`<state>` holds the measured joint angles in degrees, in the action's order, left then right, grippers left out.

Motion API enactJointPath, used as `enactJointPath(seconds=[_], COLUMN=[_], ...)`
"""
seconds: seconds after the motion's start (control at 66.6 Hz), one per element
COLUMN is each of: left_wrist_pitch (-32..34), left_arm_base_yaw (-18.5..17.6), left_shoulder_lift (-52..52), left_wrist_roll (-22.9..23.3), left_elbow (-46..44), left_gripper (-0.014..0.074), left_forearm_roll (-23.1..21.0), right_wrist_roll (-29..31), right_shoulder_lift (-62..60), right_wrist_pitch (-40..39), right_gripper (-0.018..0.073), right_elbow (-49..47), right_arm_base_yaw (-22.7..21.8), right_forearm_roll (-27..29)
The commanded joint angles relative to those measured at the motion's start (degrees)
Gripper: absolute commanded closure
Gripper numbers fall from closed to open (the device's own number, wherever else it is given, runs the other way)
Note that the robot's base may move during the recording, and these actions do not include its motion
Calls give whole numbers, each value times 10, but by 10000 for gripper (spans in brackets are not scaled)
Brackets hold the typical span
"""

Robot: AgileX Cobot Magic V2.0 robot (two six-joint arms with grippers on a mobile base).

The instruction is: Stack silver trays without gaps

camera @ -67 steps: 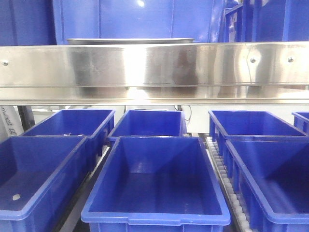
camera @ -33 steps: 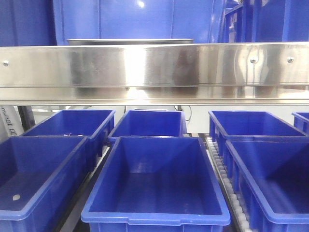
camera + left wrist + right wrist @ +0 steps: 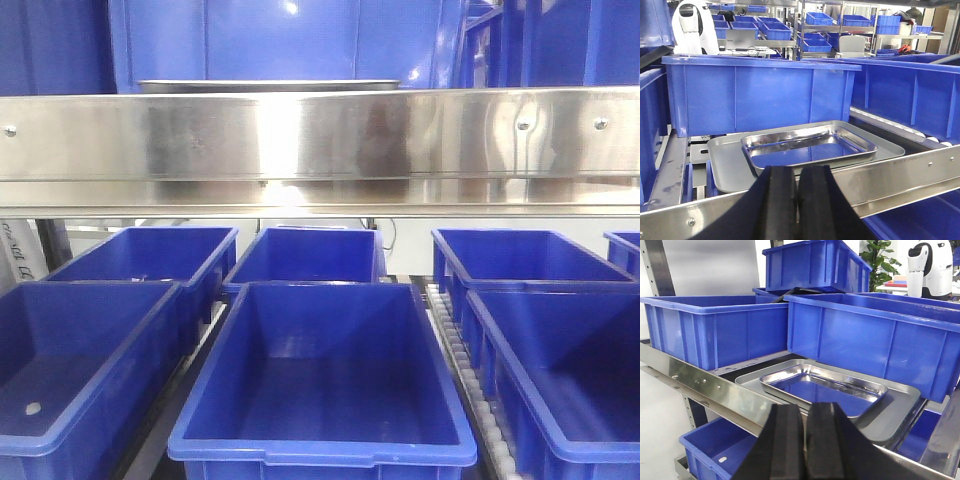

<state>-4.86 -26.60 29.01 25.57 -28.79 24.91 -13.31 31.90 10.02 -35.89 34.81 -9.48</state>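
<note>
A small shiny silver tray (image 3: 810, 145) rests on a larger, duller grey tray (image 3: 727, 167) on the upper shelf, in front of a blue bin (image 3: 760, 95). The right wrist view shows the same small tray (image 3: 825, 387) on the large tray (image 3: 892, 410). In the front view only a thin tray edge (image 3: 270, 85) shows above the steel rail (image 3: 320, 135). My left gripper (image 3: 797, 171) is shut and empty, just in front of the rail and below the trays. The right gripper (image 3: 805, 409) is also shut and empty, on the near side of the rail.
The steel shelf rail with screws (image 3: 920, 167) runs between both grippers and the trays. Blue bins (image 3: 875, 335) stand behind and beside the trays. Several open blue bins (image 3: 320, 370) fill the lower level on roller tracks (image 3: 455, 350).
</note>
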Motion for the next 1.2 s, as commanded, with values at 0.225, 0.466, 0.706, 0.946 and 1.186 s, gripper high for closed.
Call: enactJointPath(seconds=[0.225,0.466,0.706,0.946,1.186], left_wrist_pitch=[12,12,12,12,12], left_arm_base_yaw=[-4,-4,-4,-4,-4], left_shoulder_lift=[-3,-3,-3,-3,-4], left_wrist_roll=[-1,-1,-1,-1,-1], left_elbow=[1,1,1,1,1], left_gripper=[583,583,583,583,583], left_forearm_roll=[1,1,1,1,1], right_wrist_roll=[4,119,150,150,150], right_shoulder_lift=[-4,-59,-158,-287,-319], right_wrist_pitch=[-14,-28,-61,-66,-59], right_gripper=[577,577,577,577,577], right_elbow=[2,47,199,324,359], right_arm_base_yaw=[0,-132,-288,-319,-319], right_forearm_roll=[-8,99,134,134,134])
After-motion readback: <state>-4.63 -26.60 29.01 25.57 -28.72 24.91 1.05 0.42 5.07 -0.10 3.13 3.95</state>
